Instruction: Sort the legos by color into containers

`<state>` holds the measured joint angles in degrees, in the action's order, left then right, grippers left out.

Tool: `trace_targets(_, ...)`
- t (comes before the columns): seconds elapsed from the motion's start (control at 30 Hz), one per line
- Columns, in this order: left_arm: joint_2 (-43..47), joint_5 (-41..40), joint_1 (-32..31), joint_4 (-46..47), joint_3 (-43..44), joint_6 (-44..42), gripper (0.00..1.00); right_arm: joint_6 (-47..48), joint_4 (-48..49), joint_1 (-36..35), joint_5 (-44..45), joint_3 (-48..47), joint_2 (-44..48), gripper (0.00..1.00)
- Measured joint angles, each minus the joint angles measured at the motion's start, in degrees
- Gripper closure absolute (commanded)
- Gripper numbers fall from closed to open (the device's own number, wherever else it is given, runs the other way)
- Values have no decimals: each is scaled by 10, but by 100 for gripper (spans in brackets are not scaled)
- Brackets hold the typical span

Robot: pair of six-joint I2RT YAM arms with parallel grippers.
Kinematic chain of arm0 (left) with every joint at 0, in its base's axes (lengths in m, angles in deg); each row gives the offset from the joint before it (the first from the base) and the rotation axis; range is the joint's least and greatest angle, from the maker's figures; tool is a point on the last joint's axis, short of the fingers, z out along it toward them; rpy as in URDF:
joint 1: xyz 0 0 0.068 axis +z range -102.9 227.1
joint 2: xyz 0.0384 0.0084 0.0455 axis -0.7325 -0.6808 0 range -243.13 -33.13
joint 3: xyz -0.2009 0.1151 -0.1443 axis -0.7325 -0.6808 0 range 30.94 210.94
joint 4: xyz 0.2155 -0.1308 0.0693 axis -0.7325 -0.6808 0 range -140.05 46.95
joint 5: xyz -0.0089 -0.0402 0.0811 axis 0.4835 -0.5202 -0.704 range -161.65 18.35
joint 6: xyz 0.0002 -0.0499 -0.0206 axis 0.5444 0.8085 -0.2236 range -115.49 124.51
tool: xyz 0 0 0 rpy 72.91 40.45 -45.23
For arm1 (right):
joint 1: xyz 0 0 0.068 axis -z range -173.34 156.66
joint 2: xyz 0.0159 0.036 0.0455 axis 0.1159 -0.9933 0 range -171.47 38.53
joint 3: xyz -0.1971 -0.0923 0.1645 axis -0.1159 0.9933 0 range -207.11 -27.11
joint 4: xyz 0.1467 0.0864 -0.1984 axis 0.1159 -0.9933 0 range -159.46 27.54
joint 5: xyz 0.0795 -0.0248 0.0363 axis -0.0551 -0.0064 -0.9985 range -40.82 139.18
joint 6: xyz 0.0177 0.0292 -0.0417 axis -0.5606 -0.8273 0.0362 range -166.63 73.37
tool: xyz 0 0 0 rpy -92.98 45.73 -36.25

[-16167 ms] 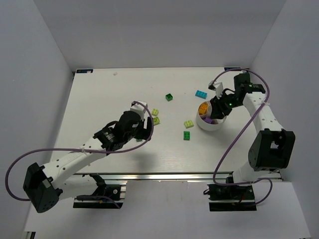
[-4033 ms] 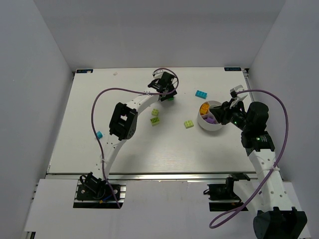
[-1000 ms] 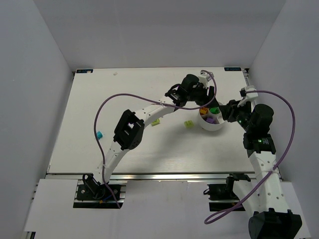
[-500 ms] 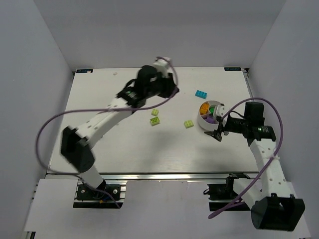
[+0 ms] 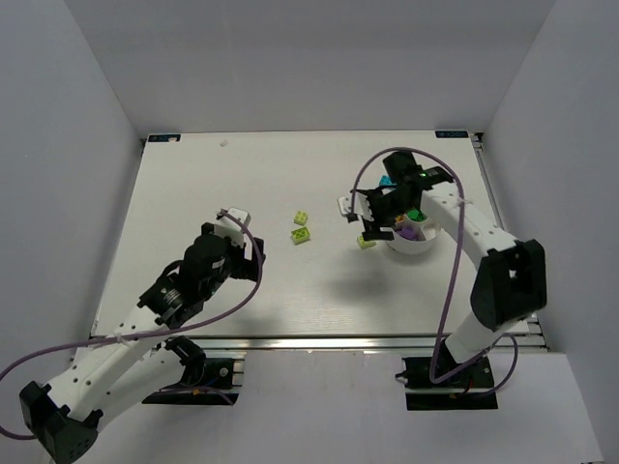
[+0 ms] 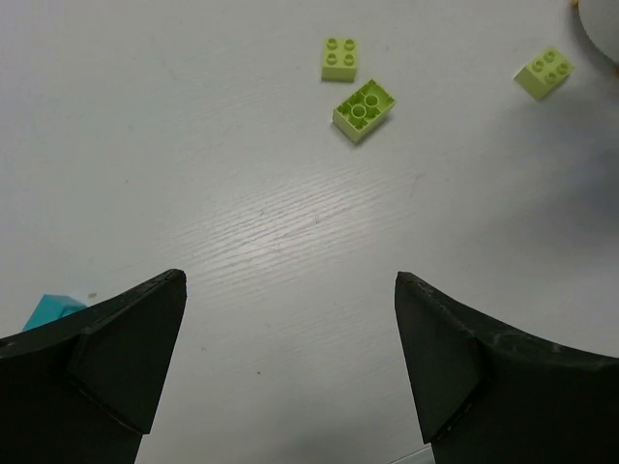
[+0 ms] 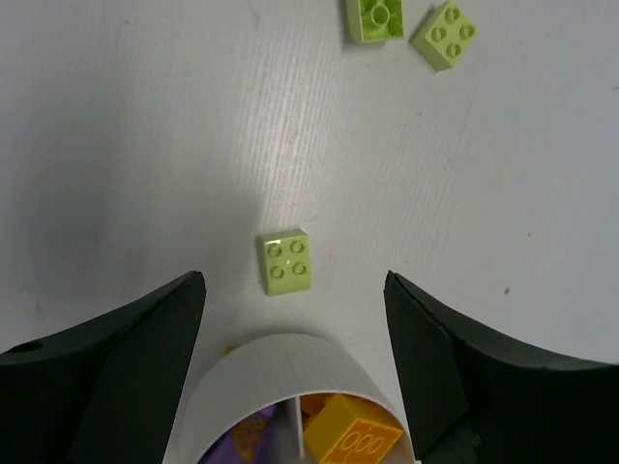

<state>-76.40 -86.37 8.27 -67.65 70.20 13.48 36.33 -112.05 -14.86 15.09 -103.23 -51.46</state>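
no word, number or brand can be read in any view. a small blue tag (image 5: 164, 137) sits at the far left corner of the worktop (image 5: 193, 203) and another blue tag (image 5: 447, 132) near the far right corner; any print on them is too small to read. the studs of the lime brick (image 7: 285, 262) show no legible lettering.

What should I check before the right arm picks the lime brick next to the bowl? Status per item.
1. Right tool open and empty: ok.
2. Lime brick flat, studs up, centred in the tool's opening: ok.
3. Brick apart from the bowl rim: ok, though the gap is narrow.
4. Free compartment for lime: cannot tell; only an orange brick and a purple brick show in the wrist view.
5. Left tool open, far from the bowl: ok.
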Motion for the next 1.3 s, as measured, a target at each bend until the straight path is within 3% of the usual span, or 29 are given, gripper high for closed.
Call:
trace_targets(0.3, 82, -38, 0, 19, -11, -6, 2, -38, 2, -68, 172, -48, -139, 22)
trace_targets(0.7, 79, -43, 0, 23, -11, -10, 2, -48, 16, -94, 274, -57, -207, 24)
trace_targets(0.97, 79, -48, 0, 23, -11, -10, 2, -57, 20, -94, 302, -80, -261, 47)
trace_targets(1.07, 79, -50, 0, 23, -11, -10, 2, -60, 17, -95, 308, -85, -263, 63)
trace_targets(1.1, 79, -51, 0, 23, -11, -10, 2, -59, 16, -95, 309, -85, -263, 80)
trace_targets(1.13, 79, -52, 0, 23, -11, -10, 2, -59, 16, -95, 309, -86, -263, 86)
trace_targets(1.2, 79, -54, 0, 23, -11, -10, 2, -62, 17, -95, 304, -88, -263, 96)
trace_targets(1.3, 79, -54, 0, 24, -11, -10, 2, -83, 16, -93, 259, -90, -255, 100)
